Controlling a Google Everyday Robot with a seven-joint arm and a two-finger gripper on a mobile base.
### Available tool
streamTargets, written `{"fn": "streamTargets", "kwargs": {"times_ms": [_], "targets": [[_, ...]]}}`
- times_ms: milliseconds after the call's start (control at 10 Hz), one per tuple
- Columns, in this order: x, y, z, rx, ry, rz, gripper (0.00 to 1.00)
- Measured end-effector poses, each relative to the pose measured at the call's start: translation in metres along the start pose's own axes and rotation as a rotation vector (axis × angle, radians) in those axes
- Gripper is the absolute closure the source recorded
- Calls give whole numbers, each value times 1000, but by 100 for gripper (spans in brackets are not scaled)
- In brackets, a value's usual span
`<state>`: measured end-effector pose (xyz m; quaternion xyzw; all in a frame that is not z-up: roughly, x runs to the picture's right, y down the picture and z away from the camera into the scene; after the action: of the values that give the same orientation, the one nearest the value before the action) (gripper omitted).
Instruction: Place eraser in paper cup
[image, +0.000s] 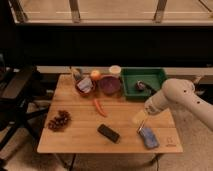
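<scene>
The black eraser (108, 133) lies flat on the wooden table (80, 137), near its front edge at the middle. Far behind it, the pale paper cup (115, 70) stands upright at the table's back edge, between an orange fruit and a green tray. My white arm reaches in from the right. Its gripper (140, 118) hangs over the right part of the table, to the right of the eraser and slightly farther back, well above a blue pad. The gripper is open and holds nothing.
A blue pad with a thin handle (148, 137) lies under the gripper. A purple bowl (110, 85), an orange (95, 75), a bowl with a packet (85, 86) and a green tray (150, 75) line the back. A red pepper (100, 107) and grapes (59, 120) lie mid-left. A black chair (20, 95) stands left.
</scene>
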<state>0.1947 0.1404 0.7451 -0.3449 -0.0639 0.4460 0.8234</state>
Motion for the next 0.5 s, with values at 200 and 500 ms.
{"fn": "streamTargets", "kwargs": {"times_ms": [200,500], "targets": [[0,1,2,-10,-5,-16,20],[7,22,28,-10,-62,-53,20]]}}
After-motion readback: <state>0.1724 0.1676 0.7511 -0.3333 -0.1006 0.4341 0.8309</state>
